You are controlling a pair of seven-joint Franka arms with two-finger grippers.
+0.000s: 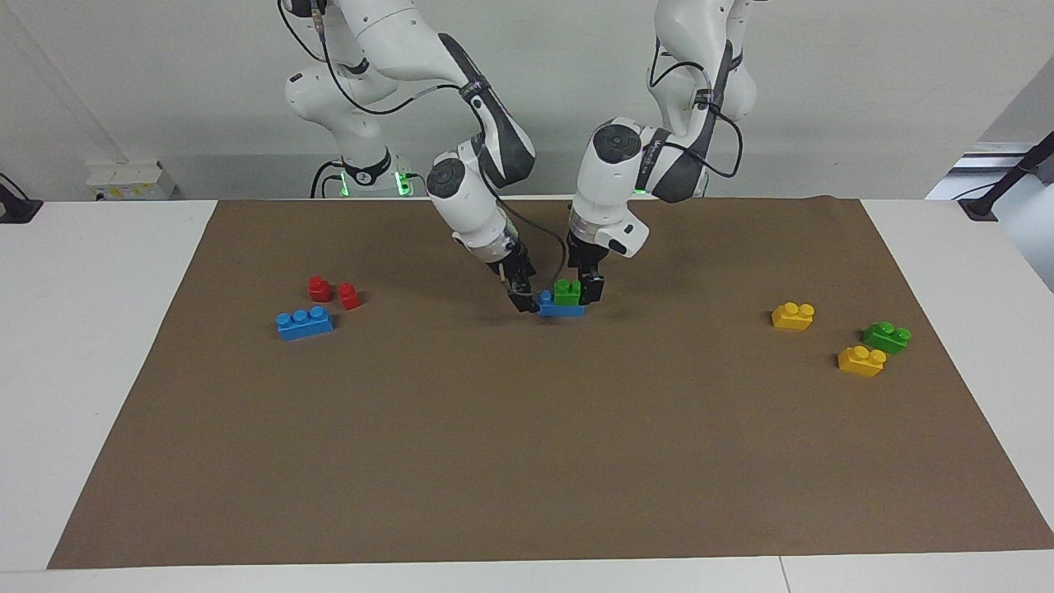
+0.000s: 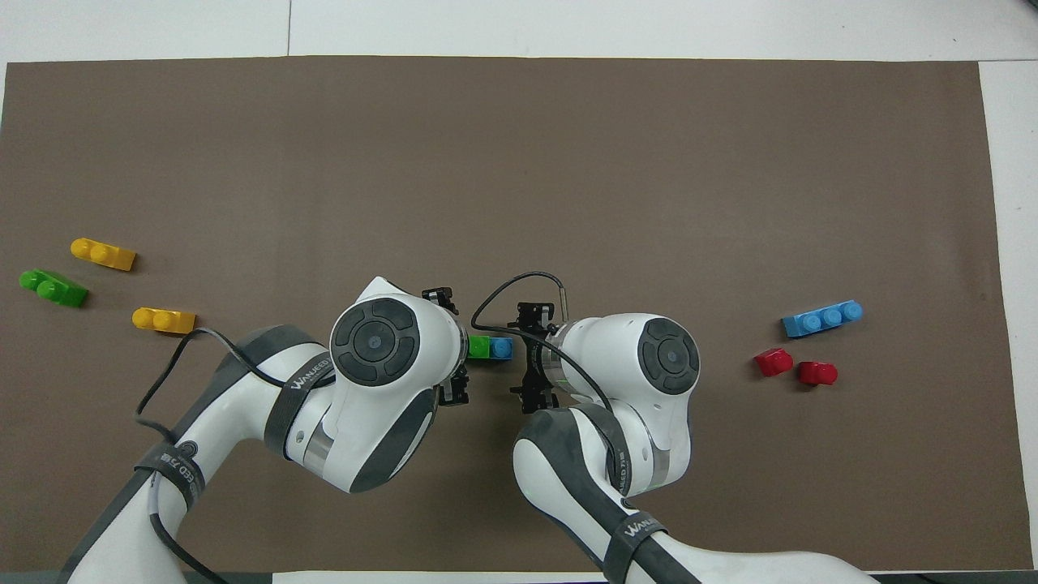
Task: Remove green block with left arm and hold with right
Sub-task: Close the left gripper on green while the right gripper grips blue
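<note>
In the facing view, the green block (image 1: 568, 291) sits pressed onto a blue brick (image 1: 553, 307) on the brown mat (image 1: 527, 461), about midway between the mat's two short edges and nearer the robots' long edge than the other one. The left gripper (image 1: 591, 290) is down at the green block's end toward the left arm's side, its fingers spread wide about it with nothing clamped yet; the right gripper (image 1: 521, 298) is down at the blue brick's bare end, also spread wide and holding nothing. A second green brick (image 1: 887, 337) lies near the mat's short edge at the left arm's end, among two yellow bricks (image 1: 793, 315). In the overhead view, the green block (image 2: 479, 347) and a sliver of the blue brick (image 2: 502, 348) show between the two wrists; the left gripper (image 2: 451, 346) and right gripper (image 2: 537, 355) flank the pair end to end. The block looks like light, rigid, smooth plastic, so it should not crush, but it may slip; its flat side walls below the studs seem the best hold, with the blue brick pinned low so the pull separates the two.
</note>
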